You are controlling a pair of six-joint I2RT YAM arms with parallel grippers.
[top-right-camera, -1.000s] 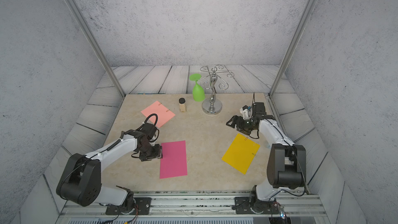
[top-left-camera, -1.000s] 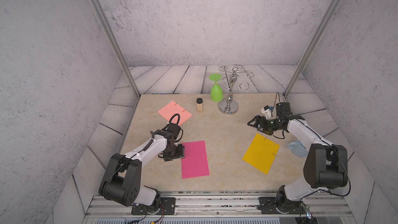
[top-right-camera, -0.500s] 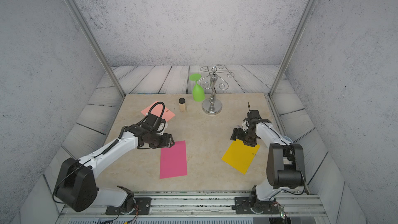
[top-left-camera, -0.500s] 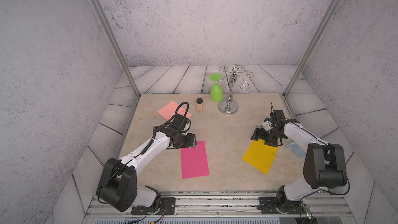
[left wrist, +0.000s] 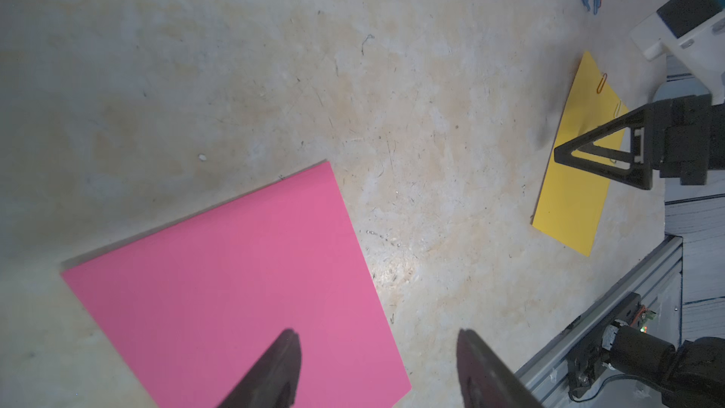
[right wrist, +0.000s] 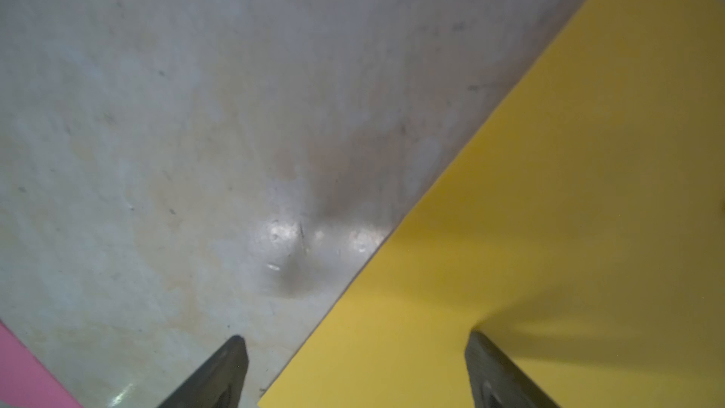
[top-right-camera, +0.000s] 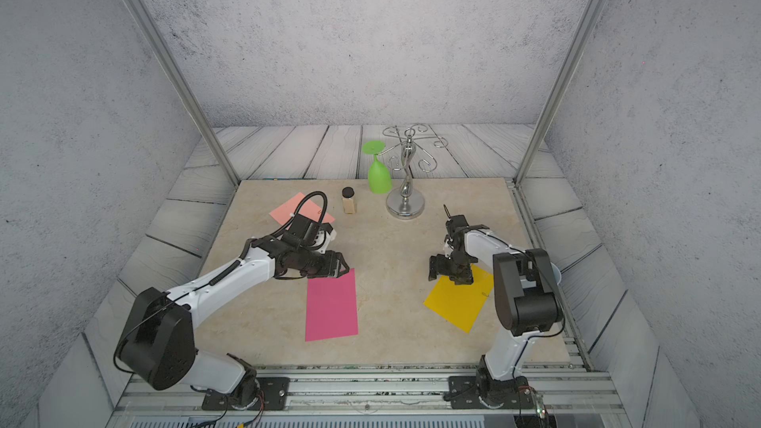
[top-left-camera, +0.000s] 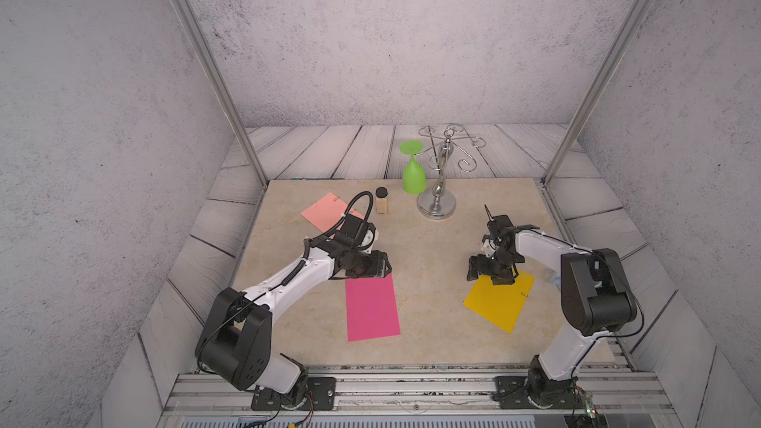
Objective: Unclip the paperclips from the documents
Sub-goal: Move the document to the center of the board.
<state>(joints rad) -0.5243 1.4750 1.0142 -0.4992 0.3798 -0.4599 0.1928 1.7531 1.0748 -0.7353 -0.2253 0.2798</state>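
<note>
1. Currently, right gripper [top-left-camera: 490, 275] open over the yellow sheet [top-left-camera: 498, 304], far corner; left gripper [top-left-camera: 376, 265] open by the magenta sheet [top-left-camera: 372, 308].
2. Paperclips [left wrist: 601, 83] sit at yellow's right edge; closing here would likely crumple paper.

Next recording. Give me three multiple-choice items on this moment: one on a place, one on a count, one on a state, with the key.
1. The right claw is:
A) beside the small jar
B) astride an edge of the yellow sheet
C) at the chrome stand

2. Coloured paper sheets laid out:
A) two
B) five
C) three

3. The left claw is:
A) open and empty
B) shut, empty
C) shut on paper

Key:
1. B: in the right wrist view the sheet's edge runs through the claw's gap.
2. C: there is a salmon sheet, a magenta sheet and the yellow one.
3. A: its fingers stand apart with nothing between them.
</note>
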